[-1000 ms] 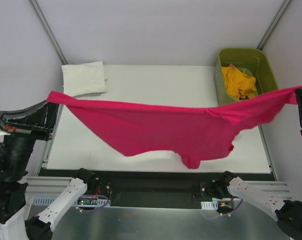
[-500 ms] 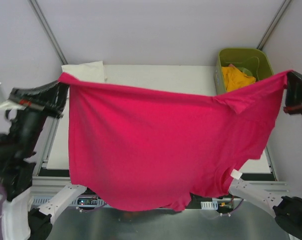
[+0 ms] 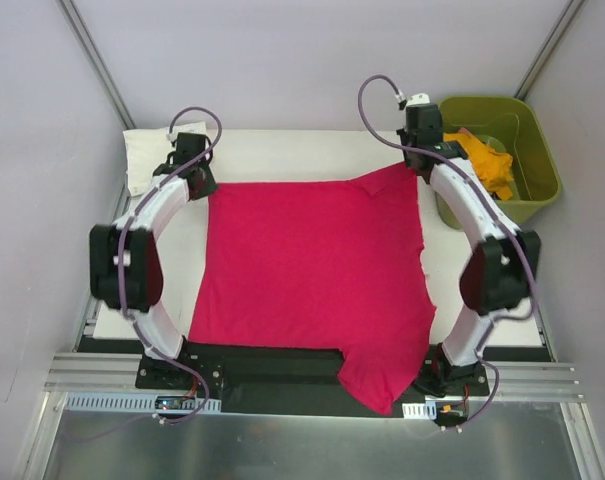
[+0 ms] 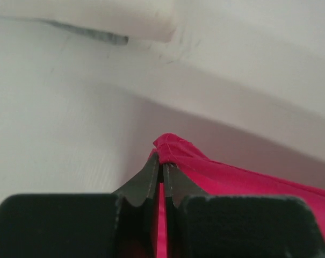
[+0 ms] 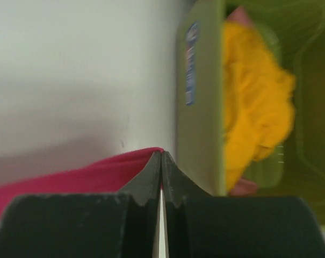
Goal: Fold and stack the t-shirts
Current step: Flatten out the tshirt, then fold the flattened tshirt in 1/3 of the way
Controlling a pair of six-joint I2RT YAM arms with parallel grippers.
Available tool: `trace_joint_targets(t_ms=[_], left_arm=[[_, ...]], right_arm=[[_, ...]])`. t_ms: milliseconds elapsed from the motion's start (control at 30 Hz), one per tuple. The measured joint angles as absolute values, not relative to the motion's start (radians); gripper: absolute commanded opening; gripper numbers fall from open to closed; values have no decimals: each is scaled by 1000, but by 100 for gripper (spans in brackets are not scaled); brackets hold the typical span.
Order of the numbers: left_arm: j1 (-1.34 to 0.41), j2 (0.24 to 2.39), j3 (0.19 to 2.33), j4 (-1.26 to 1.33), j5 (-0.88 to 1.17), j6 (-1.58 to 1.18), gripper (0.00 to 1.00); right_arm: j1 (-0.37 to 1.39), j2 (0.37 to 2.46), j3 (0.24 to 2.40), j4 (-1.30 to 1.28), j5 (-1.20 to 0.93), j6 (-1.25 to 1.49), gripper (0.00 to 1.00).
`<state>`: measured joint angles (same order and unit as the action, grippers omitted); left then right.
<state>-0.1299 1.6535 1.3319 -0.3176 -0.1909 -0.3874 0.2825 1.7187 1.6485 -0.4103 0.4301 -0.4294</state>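
Down it comes: a second ago the magenta-pink t-shirt [image 3: 312, 270] hung stretched in the air between the arms, and now it is being swung down over the table [image 3: 282, 145]. The left gripper [image 4: 162, 165] is clamped on the far left corner. The right gripper [image 5: 161, 157] is clamped on the far right corner, just beside the olive-green bin [image 3: 527, 120]. From both pincers the shirt runs back toward the arm bases, long axis left to right, with a tail spilling over the near edge on the right arm's side. The next fold likely draws from this far edge toward the bases.
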Motion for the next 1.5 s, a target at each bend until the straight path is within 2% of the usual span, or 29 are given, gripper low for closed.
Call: trace_joint_targets(t_ms=[133,300,600,967,1333,1433,1467,1500], left_arm=[[-62,1929,1409,-344,-57,-410,0],[-66,2025,1476,-357,4,-413,0],[-72,2015,1489,-336,58,-412,0],[-72,1781,1246,-314,75,-435,0],[-73,1671,1080,-305,76,-474,0],[-80,1635,1021,-300,75,-484,0],[-80,1623,1002,-300,75,-485,6],[-80,1613,986,-300,73,-487,21]], right_arm=[[236,1986,1769,-452,337,-393,1],[240,2123,1847,-471,291,-373,1],[245,2074,1791,-474,274,-295,1],[244,1843,1686,-587,277,-224,1],[230,1822,1647,-816,279,-177,1],[229,1788,1579,-850,278,-144,7],[229,1770,1550,-862,276,-131,16],[229,1752,1520,-875,274,-118,19]])
